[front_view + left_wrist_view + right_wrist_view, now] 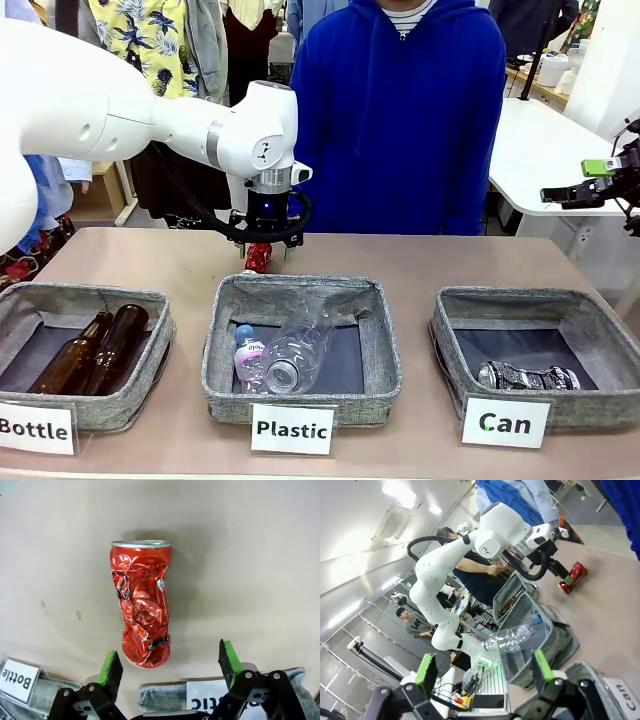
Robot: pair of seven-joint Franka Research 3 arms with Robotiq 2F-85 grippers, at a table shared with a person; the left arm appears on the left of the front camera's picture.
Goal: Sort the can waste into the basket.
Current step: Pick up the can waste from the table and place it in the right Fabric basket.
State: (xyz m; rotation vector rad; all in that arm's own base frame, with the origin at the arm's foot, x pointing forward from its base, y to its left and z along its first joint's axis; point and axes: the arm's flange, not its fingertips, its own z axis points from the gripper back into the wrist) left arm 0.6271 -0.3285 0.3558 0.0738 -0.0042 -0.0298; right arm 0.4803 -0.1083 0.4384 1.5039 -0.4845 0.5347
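A crushed shiny red can [258, 257] lies on the table behind the middle basket. My left gripper [264, 247] hangs just above it, open. In the left wrist view the red can [142, 603] lies lengthwise ahead of the left gripper [170, 664], whose green pads straddle its near end without touching. A crushed silver can [527, 377] lies inside the "Can" basket [447, 335] at the front right. My right gripper [585, 184] is raised at the far right edge, open and empty. The right wrist view shows the right gripper [484, 672] open, with the red can [573, 577] far off.
The "Plastic" basket [226, 345] in the middle holds clear plastic bottles [285, 357]. The "Bottle" basket [158, 345] at the left holds brown glass bottles [93, 350]. A person in a blue hoodie [400, 120] stands at the far side.
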